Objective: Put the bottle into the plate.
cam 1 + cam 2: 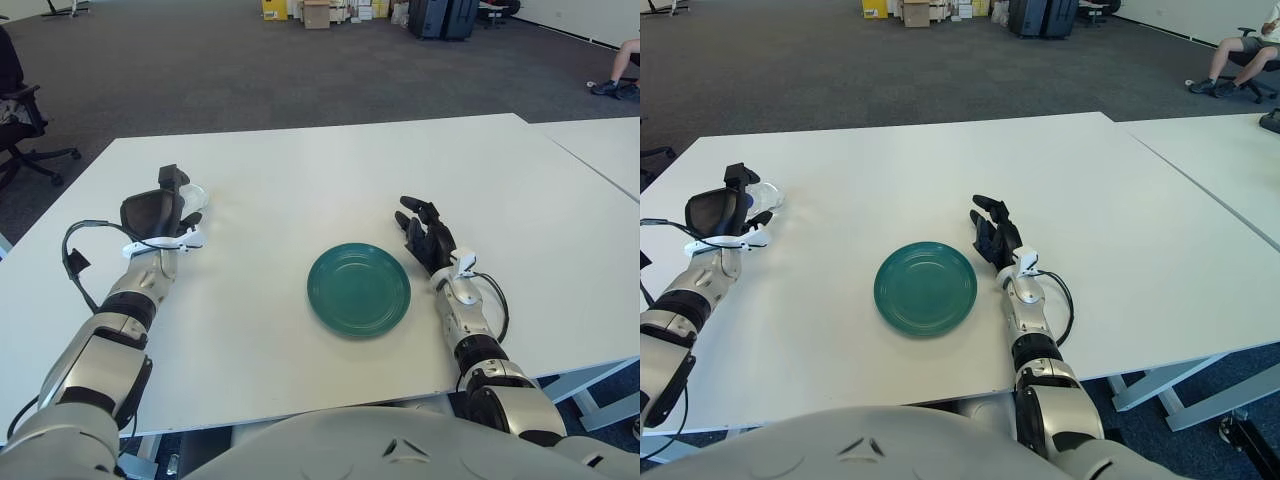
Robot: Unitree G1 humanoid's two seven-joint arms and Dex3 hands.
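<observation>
The clear bottle sits far to the left of the green plate, mostly hidden behind the left hand. That hand is curled around it. The right hand waits just right of the plate, fingers loose, holding nothing. I cannot tell which way the bottle points.

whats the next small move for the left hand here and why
Probably lift the clear bottle just off the white table. The left hand looks closed around it at the table's left side, while the green plate sits well to its right, with the idle right hand beside the plate's right edge. Raising first should avoid dragging it.
</observation>
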